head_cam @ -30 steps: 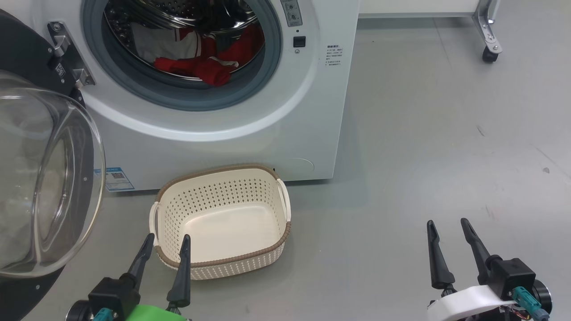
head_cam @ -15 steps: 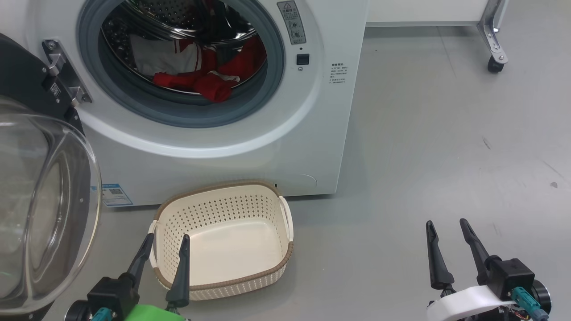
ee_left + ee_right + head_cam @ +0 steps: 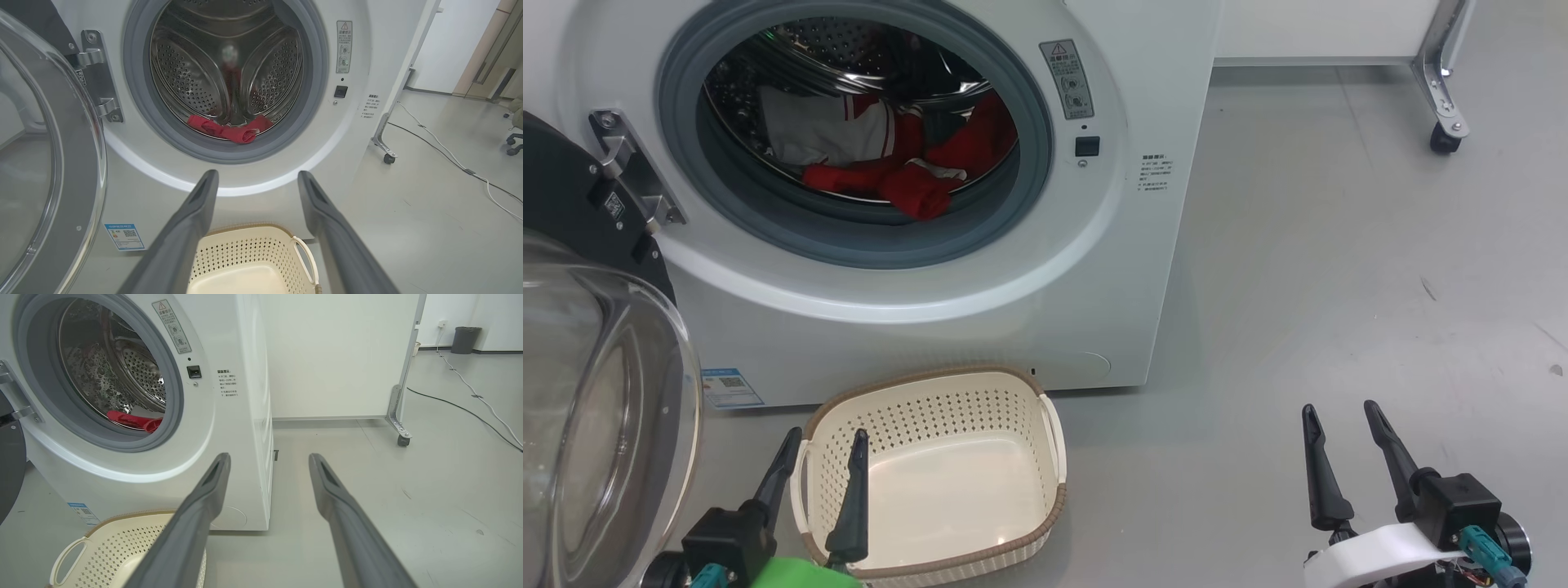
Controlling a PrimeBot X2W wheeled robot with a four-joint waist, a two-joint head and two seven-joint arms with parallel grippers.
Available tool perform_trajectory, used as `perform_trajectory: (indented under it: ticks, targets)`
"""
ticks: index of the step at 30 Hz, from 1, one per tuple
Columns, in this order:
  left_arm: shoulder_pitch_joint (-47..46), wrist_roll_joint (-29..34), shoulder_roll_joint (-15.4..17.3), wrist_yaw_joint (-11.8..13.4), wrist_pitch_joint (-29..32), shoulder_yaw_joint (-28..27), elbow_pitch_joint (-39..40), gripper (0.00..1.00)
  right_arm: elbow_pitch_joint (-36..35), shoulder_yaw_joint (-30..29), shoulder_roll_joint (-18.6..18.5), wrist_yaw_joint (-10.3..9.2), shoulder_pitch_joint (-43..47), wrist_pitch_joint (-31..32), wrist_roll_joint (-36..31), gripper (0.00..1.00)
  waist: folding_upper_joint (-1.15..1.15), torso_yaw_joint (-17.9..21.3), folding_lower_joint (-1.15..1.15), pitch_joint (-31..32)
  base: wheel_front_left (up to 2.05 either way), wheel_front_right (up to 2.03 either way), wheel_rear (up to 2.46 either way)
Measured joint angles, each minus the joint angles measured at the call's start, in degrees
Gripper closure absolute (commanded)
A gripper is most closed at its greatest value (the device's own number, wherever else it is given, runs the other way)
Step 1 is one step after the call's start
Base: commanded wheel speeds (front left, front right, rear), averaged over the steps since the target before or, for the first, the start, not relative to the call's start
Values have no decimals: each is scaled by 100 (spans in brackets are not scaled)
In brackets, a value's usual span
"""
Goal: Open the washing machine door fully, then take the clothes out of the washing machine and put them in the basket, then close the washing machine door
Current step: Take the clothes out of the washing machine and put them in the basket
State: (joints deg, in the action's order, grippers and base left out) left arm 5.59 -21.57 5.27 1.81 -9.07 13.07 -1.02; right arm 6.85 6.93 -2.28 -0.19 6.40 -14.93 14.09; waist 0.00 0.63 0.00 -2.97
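Observation:
The white washing machine (image 3: 1094, 269) stands in front of me with its door (image 3: 596, 425) swung open to the left, glass bowl bulging outward. Red clothes (image 3: 907, 175) with white trim lie at the drum's front lip, also seen as clothes (image 3: 229, 130) and clothes (image 3: 135, 420). The cream basket (image 3: 1054, 441) sits empty on the floor below the opening. My left gripper (image 3: 821, 445) hangs open over the basket's near left rim. My right gripper (image 3: 1339, 416) is open above bare floor, right of the machine.
A white panel on a metal leg with a castor (image 3: 1441, 139) stands at the back right. A cable (image 3: 470, 412) runs across the grey floor behind it. A blue label sticker (image 3: 731, 386) sits low on the washer front.
I have rolled closer to the washer, so washer and basket sit lower in the picture. Both grippers keep their places, open.

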Motion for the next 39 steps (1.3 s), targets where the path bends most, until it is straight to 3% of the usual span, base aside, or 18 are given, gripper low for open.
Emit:
perform_trajectory:
  ticks: [39]
  targets:
    - [-80, 57, -32, 32, 215, 281, -247, 0, -103, 11, 1, -37, -8, 0, -91, 0, 0, -161, 0, -325, 9, -9, 0]
